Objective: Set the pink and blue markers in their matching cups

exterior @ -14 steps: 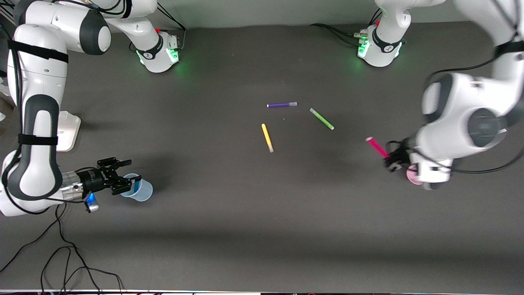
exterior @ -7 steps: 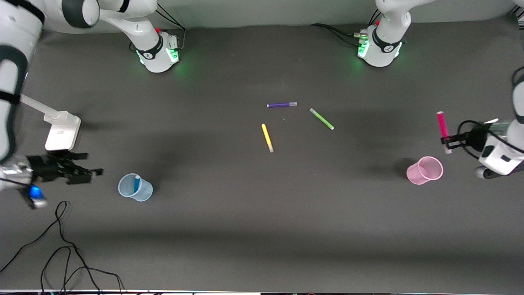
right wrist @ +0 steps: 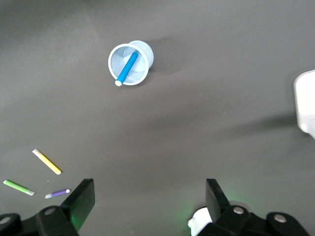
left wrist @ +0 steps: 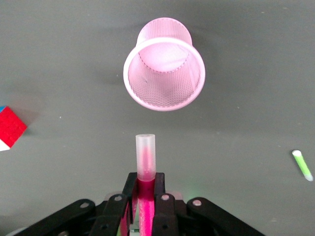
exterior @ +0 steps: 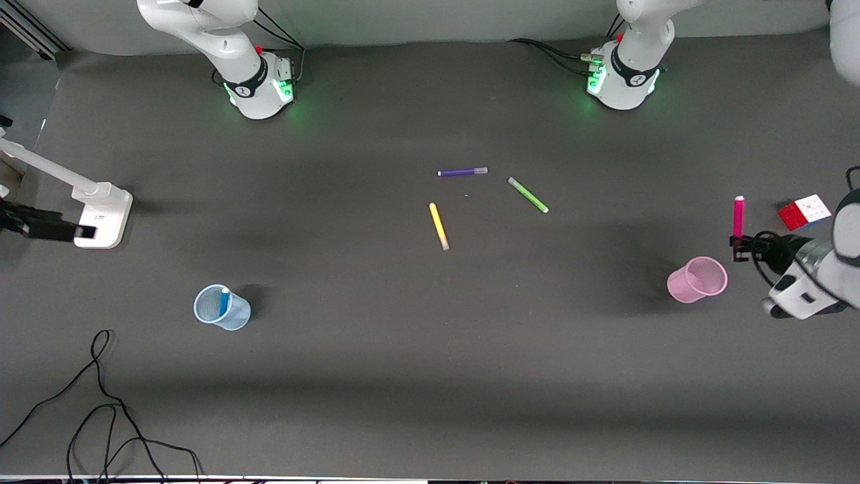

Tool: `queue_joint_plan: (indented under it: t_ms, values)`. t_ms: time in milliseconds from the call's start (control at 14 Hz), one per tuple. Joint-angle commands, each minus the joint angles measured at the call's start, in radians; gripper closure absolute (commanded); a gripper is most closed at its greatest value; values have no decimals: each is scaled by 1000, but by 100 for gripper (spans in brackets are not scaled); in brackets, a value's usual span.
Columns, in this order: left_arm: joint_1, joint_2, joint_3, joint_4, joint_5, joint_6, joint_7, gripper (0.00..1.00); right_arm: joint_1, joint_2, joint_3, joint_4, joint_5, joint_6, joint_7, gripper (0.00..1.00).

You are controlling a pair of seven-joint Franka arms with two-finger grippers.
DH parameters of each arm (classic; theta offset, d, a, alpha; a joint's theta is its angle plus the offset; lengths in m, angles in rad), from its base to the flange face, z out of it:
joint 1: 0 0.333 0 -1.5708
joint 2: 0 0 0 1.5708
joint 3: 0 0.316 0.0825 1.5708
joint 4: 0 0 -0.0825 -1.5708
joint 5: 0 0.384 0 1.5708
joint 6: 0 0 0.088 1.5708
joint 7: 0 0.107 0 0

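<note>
The pale pink cup (exterior: 697, 279) stands upright and empty near the left arm's end of the table; it also shows in the left wrist view (left wrist: 164, 64). My left gripper (exterior: 739, 242) is shut on the pink marker (exterior: 739, 214), held over bare table beside the pink cup. In the left wrist view the marker's clear cap (left wrist: 145, 152) sticks out of the gripper (left wrist: 146, 196) toward the cup. The blue marker (exterior: 224, 300) leans inside the pale blue cup (exterior: 235, 316), as the right wrist view (right wrist: 126, 68) shows. My right gripper (exterior: 74, 232) is open and empty (right wrist: 147, 196), well clear of that cup.
Purple (exterior: 462, 172), green (exterior: 528, 195) and yellow (exterior: 439, 226) markers lie mid-table. A colour cube (exterior: 805, 212) sits by the left gripper. A white stand (exterior: 101, 215) is by the right gripper. Black cables (exterior: 101, 403) trail near the front camera.
My right gripper let go of the blue marker in the blue cup and drew back toward the right arm's end. My left gripper carried the pink marker toward the left arm's end, to beside the pink cup.
</note>
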Motion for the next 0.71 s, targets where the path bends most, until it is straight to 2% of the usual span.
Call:
queue_joint_plan:
  t_ms: [0, 143, 214, 429, 571, 643]
  values:
    - [-27, 96, 0, 98, 33, -47, 16, 95, 82, -108, -2, -71, -110, 16, -19, 0]
    - [-46, 136, 0, 121, 45, -27, 16, 95, 93, -153, 13, -126, -163, 34, -16, 0]
    - [-49, 153, 0, 129, 51, -19, 14, 95, 72, -182, 63, -151, -169, 41, -13, 0]
    - [-54, 181, 2, 146, 54, 11, 16, 95, -136, -288, 356, -266, -207, 106, -2, 0]
    - [-57, 196, 2, 149, 54, 34, 16, 95, -256, -386, 517, -366, -207, 156, 27, 0]
    - [-57, 202, 3, 150, 59, 47, 16, 95, -282, -427, 551, -396, -207, 163, 27, 0]
